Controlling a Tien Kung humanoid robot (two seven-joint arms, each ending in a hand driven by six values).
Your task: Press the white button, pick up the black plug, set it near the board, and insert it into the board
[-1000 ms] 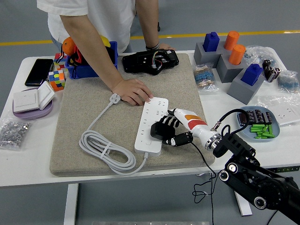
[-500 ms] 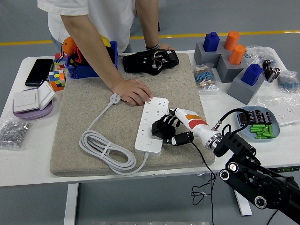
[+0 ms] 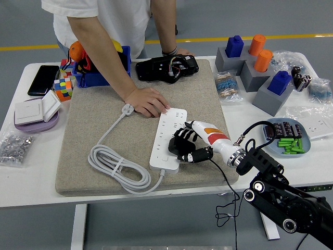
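Felt mat [image 3: 104, 130]: grey, covers the middle of the white table [image 3: 317, 156]; everything in play sits on it.
Power strip [image 3: 165, 136]: the board; white, lying near-to-far right of the mat's centre, its cable [image 3: 117, 169] coiled to the near left.
Person's hand [image 3: 148, 101]: rests flat on the strip's far end; judged to be steadying it, so a downward push should not shove the strip.
Right hand [image 3: 188, 147]: black fingers curled over the strip's right edge around a dark lump, taken to be the black plug [image 3: 177, 147]; thumb and fingers pinch it, though the exact contact points cannot be made out.
Plug position: above the strip's near half, over or in a socket row; whether the prongs have entered cannot be told.
Step in hand: inserting, judged late in the task.
Doing it well: keep the plug square to the socket face, press straight down, avoid sideways drag against the person's hold, and uncurl only once it sits flush.
Left hand: out of view.
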